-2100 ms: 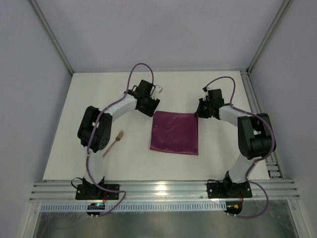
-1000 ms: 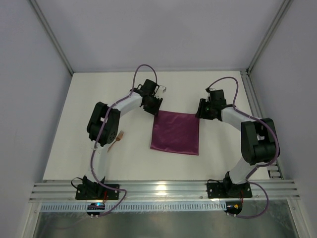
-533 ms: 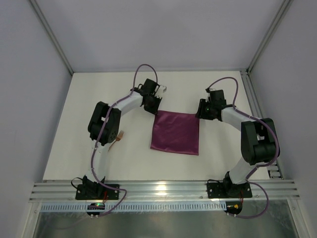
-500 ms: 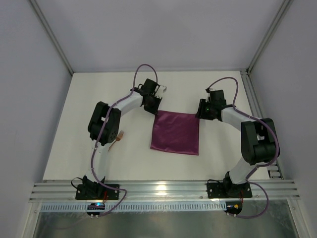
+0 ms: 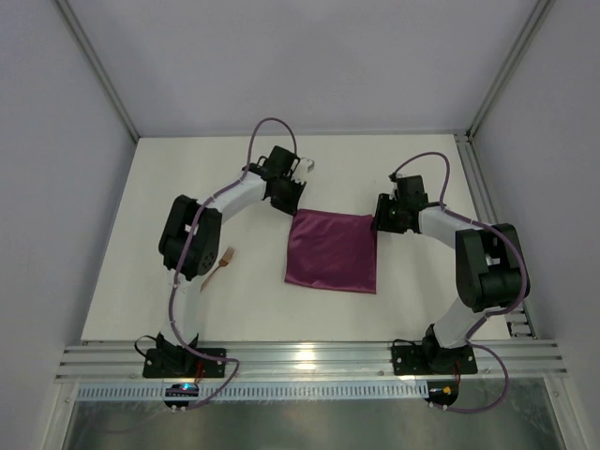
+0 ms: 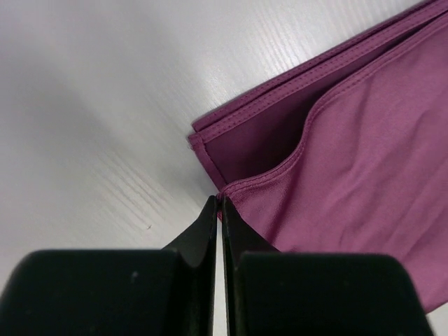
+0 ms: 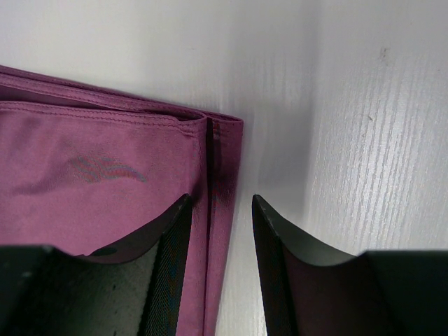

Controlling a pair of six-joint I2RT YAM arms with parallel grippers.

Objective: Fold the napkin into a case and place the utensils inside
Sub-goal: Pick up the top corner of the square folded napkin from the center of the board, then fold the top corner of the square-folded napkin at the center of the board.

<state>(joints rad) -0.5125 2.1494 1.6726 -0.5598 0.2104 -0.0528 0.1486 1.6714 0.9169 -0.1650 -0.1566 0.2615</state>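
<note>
The plum-purple napkin [image 5: 330,250] lies folded in layers, nearly square, in the middle of the table. My left gripper [image 5: 291,208] is at its far left corner. In the left wrist view the left gripper [image 6: 219,200] is shut, pinching the corner of the top layer of the napkin [image 6: 350,154], which bows up off the lower layers. My right gripper [image 5: 377,222] is at the far right corner. Seen from the right wrist, the right gripper [image 7: 218,201] is open, straddling the edge of the napkin [image 7: 105,175]. A copper fork [image 5: 217,270] lies left of the napkin.
The white table [image 5: 187,187] is fenced by grey walls and metal frame posts. A rail [image 5: 309,356] carrying the arm bases runs along the near edge. The left arm's elbow [image 5: 183,244] hangs close to the fork.
The left gripper closed on the napkin's far left corner. The left arm's elbow swung slightly left. The right gripper opened and edged a little nearer along the napkin's far right corner.
</note>
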